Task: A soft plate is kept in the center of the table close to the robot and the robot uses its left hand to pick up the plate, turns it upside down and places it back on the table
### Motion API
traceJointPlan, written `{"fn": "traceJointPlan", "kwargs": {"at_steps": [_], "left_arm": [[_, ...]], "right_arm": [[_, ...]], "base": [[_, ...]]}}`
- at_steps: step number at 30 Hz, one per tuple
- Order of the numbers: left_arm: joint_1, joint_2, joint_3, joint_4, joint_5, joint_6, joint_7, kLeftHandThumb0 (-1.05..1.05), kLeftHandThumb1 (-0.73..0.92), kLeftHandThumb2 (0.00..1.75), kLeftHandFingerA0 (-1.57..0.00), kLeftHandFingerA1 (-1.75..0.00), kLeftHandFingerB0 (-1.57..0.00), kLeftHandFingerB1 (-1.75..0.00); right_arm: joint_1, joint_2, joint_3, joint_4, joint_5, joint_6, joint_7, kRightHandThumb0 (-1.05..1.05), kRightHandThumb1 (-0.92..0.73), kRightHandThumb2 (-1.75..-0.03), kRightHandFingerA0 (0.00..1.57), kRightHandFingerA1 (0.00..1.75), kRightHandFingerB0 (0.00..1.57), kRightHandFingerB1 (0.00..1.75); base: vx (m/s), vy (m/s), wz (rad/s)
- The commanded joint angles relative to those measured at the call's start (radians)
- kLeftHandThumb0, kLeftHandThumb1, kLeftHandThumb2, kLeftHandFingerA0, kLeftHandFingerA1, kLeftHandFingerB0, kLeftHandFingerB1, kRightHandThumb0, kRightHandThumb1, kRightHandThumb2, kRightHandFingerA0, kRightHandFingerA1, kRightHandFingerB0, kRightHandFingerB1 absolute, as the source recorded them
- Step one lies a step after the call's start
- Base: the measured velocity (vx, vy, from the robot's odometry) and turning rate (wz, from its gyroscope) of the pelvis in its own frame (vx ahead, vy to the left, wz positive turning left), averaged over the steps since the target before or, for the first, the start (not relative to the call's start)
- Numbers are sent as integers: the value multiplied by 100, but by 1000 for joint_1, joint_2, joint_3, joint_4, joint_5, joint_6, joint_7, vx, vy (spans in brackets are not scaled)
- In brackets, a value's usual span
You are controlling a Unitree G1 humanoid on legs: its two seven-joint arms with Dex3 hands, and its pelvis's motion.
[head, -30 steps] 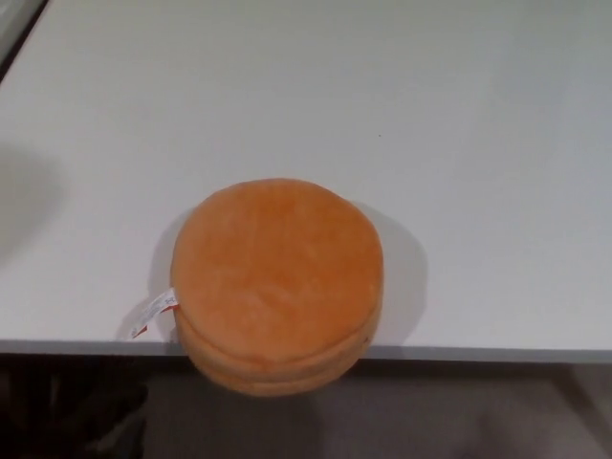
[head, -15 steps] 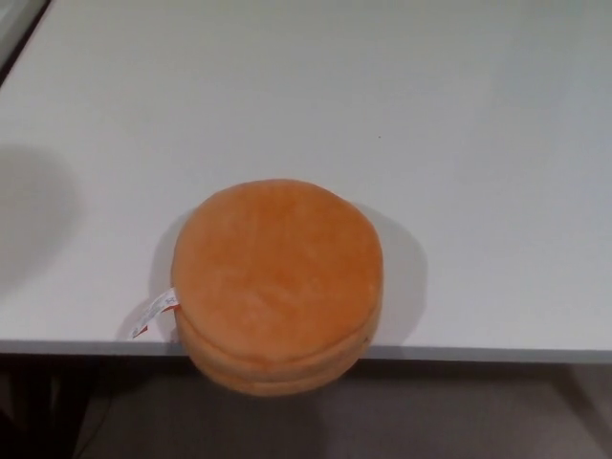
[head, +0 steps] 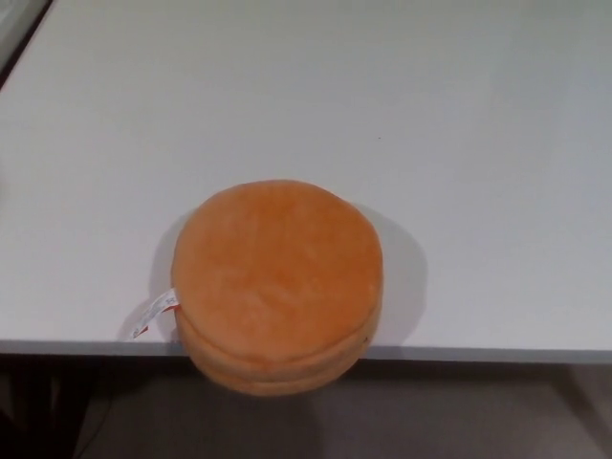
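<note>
A round, orange, soft plate [head: 277, 282] lies on the white table [head: 382, 115], near the middle of its front edge. Its near side hangs a little over that edge. The flat, smooth face is turned up, and a seam runs around its side. A small white tag [head: 155, 313] with red print sticks out at its left. Neither of my hands shows in the head view.
The table's front edge [head: 497, 354] crosses the picture low down, with dark floor below it. At the top left corner the table's left edge [head: 24, 43] shows.
A grey shadow on the table at the far left grew half a second ago and has now gone. The plate has not moved.
</note>
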Motion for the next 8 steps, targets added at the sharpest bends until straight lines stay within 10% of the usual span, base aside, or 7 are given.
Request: {"fn": "traceJointPlan", "kwargs": {"at_steps": [1,8], "left_arm": [[3,-68,99,330,37,-745,-123,-93,86,67,-39,-47,-27,-33],[-17,-57,96,374,71,-762,-96,-94,85,67,-42,-47,-29,-33]], "right_arm": [[9,-22,-18,20,38,0,17,-70,-86,-66,61,48,44,33],[23,-18,-19,5,34,-11,10,-70,-86,-67,61,50,43,33]], "base": [[0,0,0],[0,0,0]]}}
